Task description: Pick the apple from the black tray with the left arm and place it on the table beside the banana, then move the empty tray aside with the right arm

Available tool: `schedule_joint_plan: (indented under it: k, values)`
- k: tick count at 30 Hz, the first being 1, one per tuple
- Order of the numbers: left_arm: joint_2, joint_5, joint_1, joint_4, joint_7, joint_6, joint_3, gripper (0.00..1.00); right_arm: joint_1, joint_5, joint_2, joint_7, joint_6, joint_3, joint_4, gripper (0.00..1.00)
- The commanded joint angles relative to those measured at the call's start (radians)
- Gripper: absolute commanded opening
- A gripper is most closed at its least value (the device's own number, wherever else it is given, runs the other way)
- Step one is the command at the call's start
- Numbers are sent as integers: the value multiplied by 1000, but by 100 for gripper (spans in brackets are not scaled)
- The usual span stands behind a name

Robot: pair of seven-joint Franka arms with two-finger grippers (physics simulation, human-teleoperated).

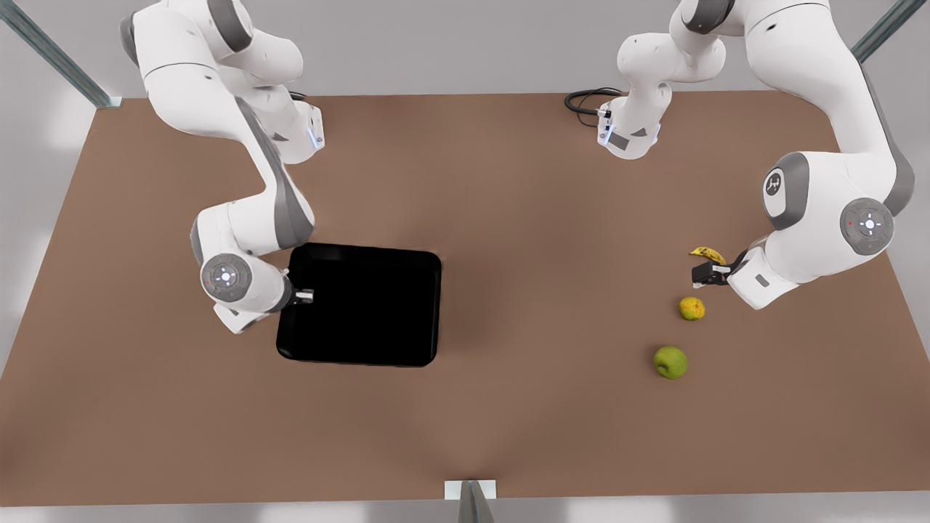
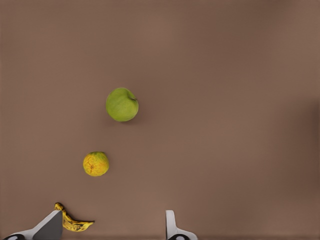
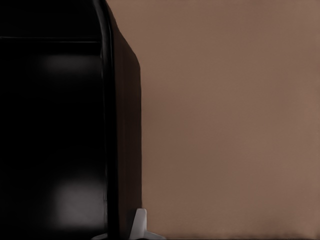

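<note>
The green apple (image 1: 670, 362) (image 2: 122, 104) lies on the brown table at the front view's right, apart from the small banana (image 1: 708, 253) (image 2: 74, 222). My left gripper (image 1: 706, 274) (image 2: 112, 231) hovers right next to the banana, open and holding nothing. The black tray (image 1: 363, 305) (image 3: 55, 125) sits left of centre with nothing in it. My right gripper (image 1: 304, 296) (image 3: 120, 232) is at the tray's left rim, with one finger (image 3: 140, 224) against the outside of the wall and the jaws closed on the rim.
A yellow-orange round fruit (image 1: 692, 308) (image 2: 96, 163) rests between the apple and the banana. A black cable (image 1: 585, 102) lies at the table's far edge. Bare brown table (image 1: 545, 305) stretches between the tray and the fruit.
</note>
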Motion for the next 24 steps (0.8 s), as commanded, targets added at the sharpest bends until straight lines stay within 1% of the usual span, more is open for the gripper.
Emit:
schedule_joint_plan:
  k: [1,5,7,9,11,12,14,17,20,22,24]
  values:
    - [-1,1,0,0,-2,0,0,100,1,-2,-1,-349,-102,-28,14,5]
    - [-1,1,2,0,-2,0,0,100,1,-8,6,-530,-102,-120,34,5]
    - [-1,1,2,0,-2,0,0,100,1,-8,37,-632,-102,-177,70,4]
    - [-1,1,2,0,-2,0,0,100,1,-12,52,-696,-96,-214,74,4]
    - [-1,1,0,0,-2,0,0,100,0,-9,118,-764,-96,-254,148,3]
    - [4,2,-1,4,-1,0,0,100,0,-8,130,-791,-87,-269,150,3]
    - [2,1,12,4,7,0,3,100,-28,-8,193,-826,-82,-268,206,3]
    - [1,-10,77,10,90,0,6,100,-48,-9,244,-874,1,-268,219,3]
    - [-9,-9,78,10,88,-11,5,100,-63,-8,279,-906,42,-274,226,3]
    - [-10,-13,75,5,80,-74,0,100,-79,-6,311,-949,108,-277,226,3]
    - [-7,-36,77,-4,77,-74,3,100,-85,-6,327,-949,122,-278,226,3]
